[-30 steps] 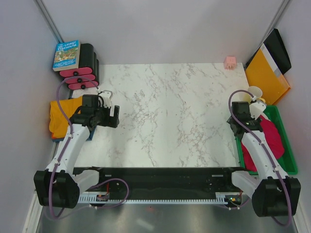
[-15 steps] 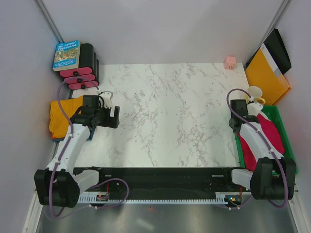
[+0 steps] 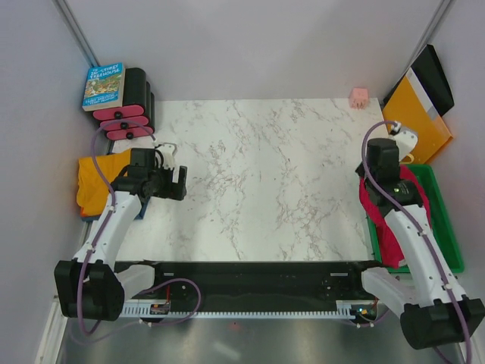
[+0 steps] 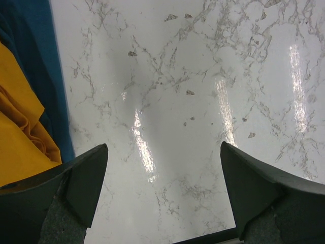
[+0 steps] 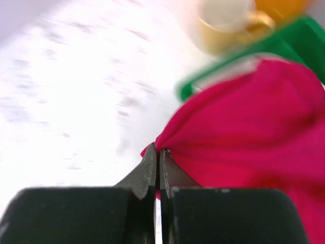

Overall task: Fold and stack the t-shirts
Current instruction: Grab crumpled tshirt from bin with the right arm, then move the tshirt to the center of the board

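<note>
A crimson red t-shirt [image 3: 413,208] lies bunched in the green bin [image 3: 449,235] at the right. My right gripper [image 3: 385,168] is shut on a fold of it [image 5: 244,127] at the bin's far-left corner, and the cloth is drawn up to the fingertips [image 5: 152,162]. The orange t-shirt [image 3: 95,182] lies folded at the table's left edge on top of the dark blue t-shirt [image 4: 43,76]. My left gripper [image 3: 176,182] hangs open over bare marble just right of that pile, holding nothing. In the left wrist view the left gripper [image 4: 163,150] has the orange t-shirt [image 4: 18,142] at its left.
A cream cup [image 3: 407,136] stands just beyond the bin, with an orange-yellow folder [image 3: 417,114] behind it. A small pink object [image 3: 358,96] sits at the far right corner. A book [image 3: 104,85] and black-and-pink items [image 3: 129,114] are at the far left of the marble table [image 3: 265,167].
My right gripper has shut on the red t-shirt and pulled a fold of it up and toward the table. The left arm has stayed still.
</note>
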You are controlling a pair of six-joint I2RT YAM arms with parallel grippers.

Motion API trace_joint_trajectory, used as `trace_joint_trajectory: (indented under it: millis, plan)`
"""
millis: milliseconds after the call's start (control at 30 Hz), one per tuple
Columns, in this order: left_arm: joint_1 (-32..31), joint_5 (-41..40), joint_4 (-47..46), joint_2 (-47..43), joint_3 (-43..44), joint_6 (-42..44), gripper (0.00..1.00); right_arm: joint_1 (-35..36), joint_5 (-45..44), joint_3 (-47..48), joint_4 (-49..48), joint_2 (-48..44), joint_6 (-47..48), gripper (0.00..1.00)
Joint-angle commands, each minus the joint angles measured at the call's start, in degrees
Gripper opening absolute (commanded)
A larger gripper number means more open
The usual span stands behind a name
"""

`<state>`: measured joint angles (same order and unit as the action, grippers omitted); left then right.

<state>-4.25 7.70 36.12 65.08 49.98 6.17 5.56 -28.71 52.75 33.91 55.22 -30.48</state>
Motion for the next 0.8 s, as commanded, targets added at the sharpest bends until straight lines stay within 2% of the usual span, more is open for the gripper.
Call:
trace_joint_trajectory:
  millis: [0,133,333,467,600,767]
  plan:
    - [0.21,1.79,-1.23,-1.88,3.19,1.3,0.98,10.41,2.61,15.16,-3.42,1.98,2.7,0.0]
    - [0.21,2.4,-1.05,-2.85,5.21,1.03,0.98,23.05,-0.11,27.01,-2.54,6.99,3.49,0.0]
    - [0.12,3.63,-0.09,-3.91,7.77,0.77,0.98,41.25,-8.37,35.74,-2.8,18.06,5.87,0.0]
    - [0.12,4.34,0.53,-4.08,8.21,-0.19,0.98,46.55,-8.82,35.58,-5.87,27.37,4.21,0.0]
    - [0.12,4.34,0.8,-3.91,7.77,-0.55,0.98,47.08,-4.35,31.63,-10.96,33.53,0.35,0.0]
    - [0.12,2.32,0.88,-3.38,6.72,0.06,0.98,48.05,-1.09,31.1,-12.03,41.53,-1.51,0.0]
